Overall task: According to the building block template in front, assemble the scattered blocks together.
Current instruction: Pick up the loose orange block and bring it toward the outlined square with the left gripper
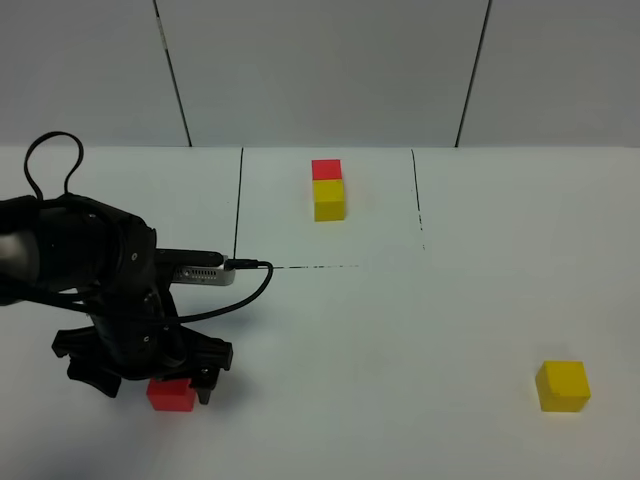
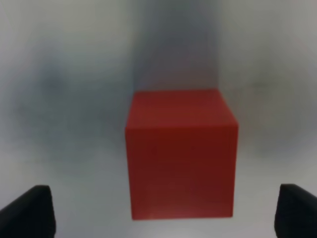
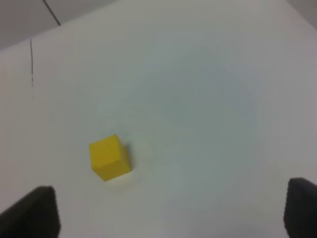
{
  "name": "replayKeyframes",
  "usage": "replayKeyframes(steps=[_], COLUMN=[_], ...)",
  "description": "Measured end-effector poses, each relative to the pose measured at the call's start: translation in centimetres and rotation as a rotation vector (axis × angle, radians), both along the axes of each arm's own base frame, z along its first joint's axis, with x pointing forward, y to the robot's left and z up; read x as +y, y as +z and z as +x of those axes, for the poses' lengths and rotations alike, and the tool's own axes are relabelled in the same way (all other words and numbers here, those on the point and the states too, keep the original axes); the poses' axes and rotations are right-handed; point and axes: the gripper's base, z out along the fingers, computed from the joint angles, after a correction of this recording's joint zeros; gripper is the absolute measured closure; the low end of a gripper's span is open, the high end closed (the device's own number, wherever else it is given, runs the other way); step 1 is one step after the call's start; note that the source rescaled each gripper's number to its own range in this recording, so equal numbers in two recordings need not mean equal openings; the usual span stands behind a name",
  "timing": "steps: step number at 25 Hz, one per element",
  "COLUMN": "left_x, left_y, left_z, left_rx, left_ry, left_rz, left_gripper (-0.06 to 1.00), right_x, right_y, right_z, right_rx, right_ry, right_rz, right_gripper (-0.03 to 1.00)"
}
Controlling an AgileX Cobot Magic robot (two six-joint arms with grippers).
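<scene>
Near left of the surface (image 1: 400, 340): left gripper (image 1: 160, 388) down low, jaws wide, straddling the red cube (image 1: 171, 394). Its wrist view shows the cube between the fingertips (image 2: 29, 213) with a clear gap on each side, no contact. The cube sits flat on the surface. Near right: yellow cube (image 1: 562, 386), alone, well apart from the red one. The right gripper (image 3: 166, 210) shows only in its own wrist view, jaws wide with nothing between them, the yellow cube on the surface ahead. Far middle: template (image 1: 328, 190), red half farther, yellow half nearer, touching, inside thin black lines (image 1: 240, 210). A cable (image 1: 250, 285) loops off the left arm.
</scene>
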Motion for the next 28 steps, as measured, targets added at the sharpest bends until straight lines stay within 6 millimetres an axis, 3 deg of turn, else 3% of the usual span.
replayKeyframes(steps=[7,15,24,28], left_x=[-0.4,-0.5,-0.6,-0.7], left_y=[-1.8,-3.2,-3.8,-3.7], left_z=[0.6,0.7,0.9,0.9], left_rx=[-0.008,0.011,0.033,0.035], left_ry=[0.007,0.017,0.019,0.024], left_rz=[-0.014,-0.015,-0.003,-0.005], left_gripper=[0.04,0.19,0.22,0.34], right_x=[0.0,0.0,0.0,0.0], right_y=[0.0,0.0,0.0,0.0], right_z=[0.0,0.0,0.0,0.0], right_rx=[0.000,0.000,0.000,0.000], right_ry=[0.000,0.000,0.000,0.000], right_rz=[0.000,0.000,0.000,0.000], right_gripper=[0.16,0.16,0.16,0.16])
